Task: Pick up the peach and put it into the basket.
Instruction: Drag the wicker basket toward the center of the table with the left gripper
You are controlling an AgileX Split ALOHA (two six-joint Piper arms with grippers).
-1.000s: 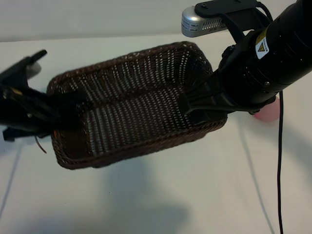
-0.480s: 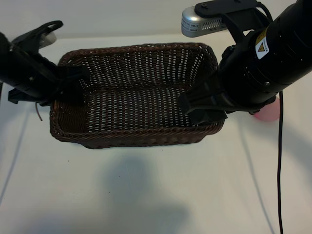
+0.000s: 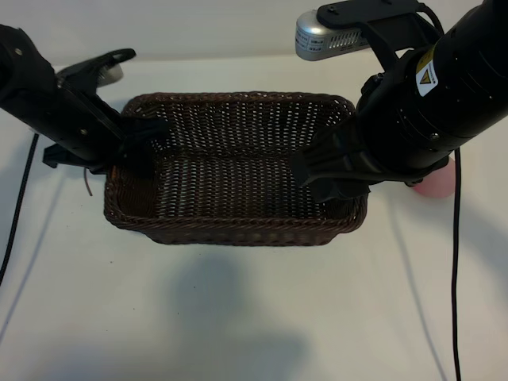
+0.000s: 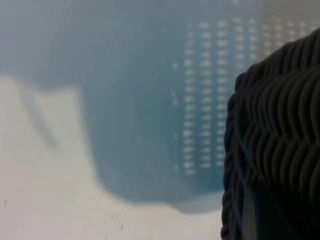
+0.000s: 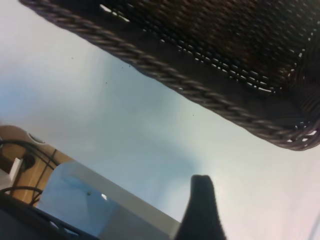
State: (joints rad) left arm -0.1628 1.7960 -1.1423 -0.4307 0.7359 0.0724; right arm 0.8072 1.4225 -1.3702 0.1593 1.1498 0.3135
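At the left of the outside view we see the left arm reaching in over the white table, its left gripper clamped on the left end of the basket, with the fingers closed over the thick braided rim there. The left wrist view shows that dark woven wall right up against the camera, filling one side of the frame, with the basket's dotted shadow lying on the pale surface beside it. A thin black cable trails down the table from this arm.

In the middle, the basket is held up above the table, its long sides running across our view, and its inside holds nothing we can see.

Further right, the right arm hangs over the basket's right end, pointing steeply downward. Its right gripper stands open and holds nothing; one dark fingertip shows in the right wrist view, apart from the basket's rim.

At the far right, the peach rests on the table outside the basket, mostly hidden behind the right arm.
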